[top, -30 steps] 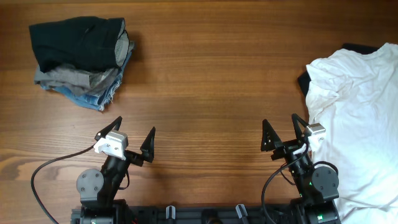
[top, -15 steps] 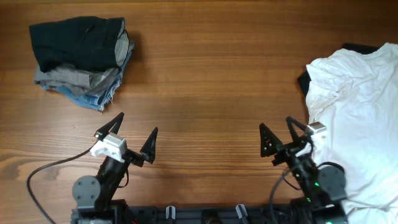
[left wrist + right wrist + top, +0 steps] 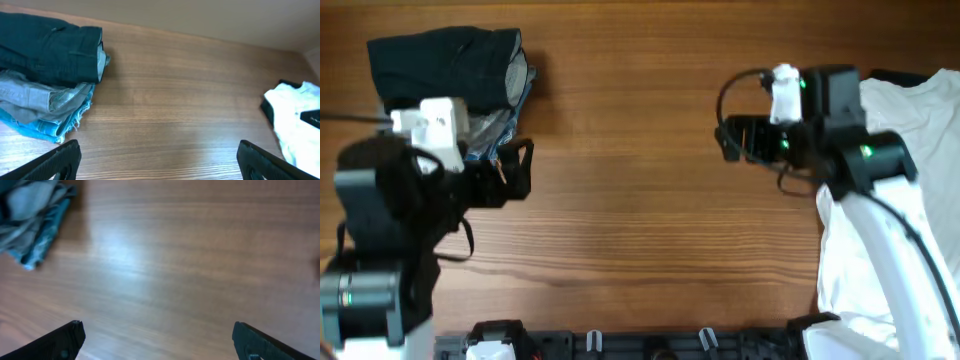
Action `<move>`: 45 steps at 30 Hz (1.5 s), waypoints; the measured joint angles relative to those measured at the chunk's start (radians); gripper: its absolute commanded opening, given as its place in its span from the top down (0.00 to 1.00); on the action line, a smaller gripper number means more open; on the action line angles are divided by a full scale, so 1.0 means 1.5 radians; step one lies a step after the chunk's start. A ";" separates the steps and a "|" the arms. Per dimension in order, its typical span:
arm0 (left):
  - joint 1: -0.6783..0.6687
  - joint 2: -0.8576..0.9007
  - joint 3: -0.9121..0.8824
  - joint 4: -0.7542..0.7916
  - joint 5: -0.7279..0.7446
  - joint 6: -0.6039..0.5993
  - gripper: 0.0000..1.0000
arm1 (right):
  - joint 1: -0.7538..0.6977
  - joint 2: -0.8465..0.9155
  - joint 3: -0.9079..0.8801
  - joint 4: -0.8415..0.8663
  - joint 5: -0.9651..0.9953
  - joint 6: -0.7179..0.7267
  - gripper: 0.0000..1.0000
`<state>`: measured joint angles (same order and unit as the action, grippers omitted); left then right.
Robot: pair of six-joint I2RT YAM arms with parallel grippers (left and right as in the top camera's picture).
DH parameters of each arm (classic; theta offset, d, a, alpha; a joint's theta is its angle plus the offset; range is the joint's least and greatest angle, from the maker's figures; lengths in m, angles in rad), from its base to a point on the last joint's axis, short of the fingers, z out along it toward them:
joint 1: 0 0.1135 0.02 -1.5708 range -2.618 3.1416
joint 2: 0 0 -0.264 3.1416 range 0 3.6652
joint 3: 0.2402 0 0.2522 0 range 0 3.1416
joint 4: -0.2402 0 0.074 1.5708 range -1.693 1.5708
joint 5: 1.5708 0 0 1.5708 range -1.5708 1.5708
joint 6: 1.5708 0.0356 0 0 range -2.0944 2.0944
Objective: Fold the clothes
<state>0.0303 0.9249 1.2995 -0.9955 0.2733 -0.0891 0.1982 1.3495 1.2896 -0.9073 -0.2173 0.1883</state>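
A stack of folded clothes lies at the far left: black on top, grey and blue denim below. In the left wrist view the black piece tops the grey and denim ones. The white T-shirt lies crumpled at the right, over a black garment; both also show in the left wrist view, the T-shirt and the garment. My left gripper is open and empty beside the stack. My right gripper is open and empty, left of the T-shirt.
Bare wooden table lies between the stack and the T-shirt. The right wrist view is blurred; it shows the stack at top left and bare wood. The arm bases sit at the near edge.
Both arms have risen from the near edge and swung out over the table. The left one now hangs by the stack, the right one by the T-shirt. Both stay open.
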 measured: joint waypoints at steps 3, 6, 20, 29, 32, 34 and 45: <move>0.000 0.042 0.003 -0.010 0.000 0.004 0.00 | -0.046 0.119 0.019 0.037 0.163 0.039 0.00; 0.000 0.049 0.004 -0.018 0.000 0.006 0.00 | -0.157 0.218 0.019 0.067 0.232 0.100 0.01; 0.000 0.063 0.005 -0.020 0.000 0.006 0.00 | -0.352 0.415 0.019 0.140 0.104 0.149 0.11; 0.000 0.075 0.005 -0.053 0.000 0.006 0.00 | -0.357 0.396 0.019 0.138 0.111 0.138 0.90; 0.000 0.075 0.005 -0.065 0.000 0.006 0.00 | -0.375 0.312 0.020 0.140 0.118 0.138 0.96; 0.000 0.075 0.005 -0.068 0.000 0.006 0.00 | -0.382 0.279 0.025 0.138 0.121 0.138 0.35; 0.000 0.075 0.005 -0.080 0.001 0.006 0.00 | -0.378 0.369 -0.025 0.170 0.077 0.138 0.48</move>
<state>0.0307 1.0378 1.3067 -1.1156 0.2745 -0.0803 -0.3691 1.9034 1.2514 -0.6521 -0.1024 0.3958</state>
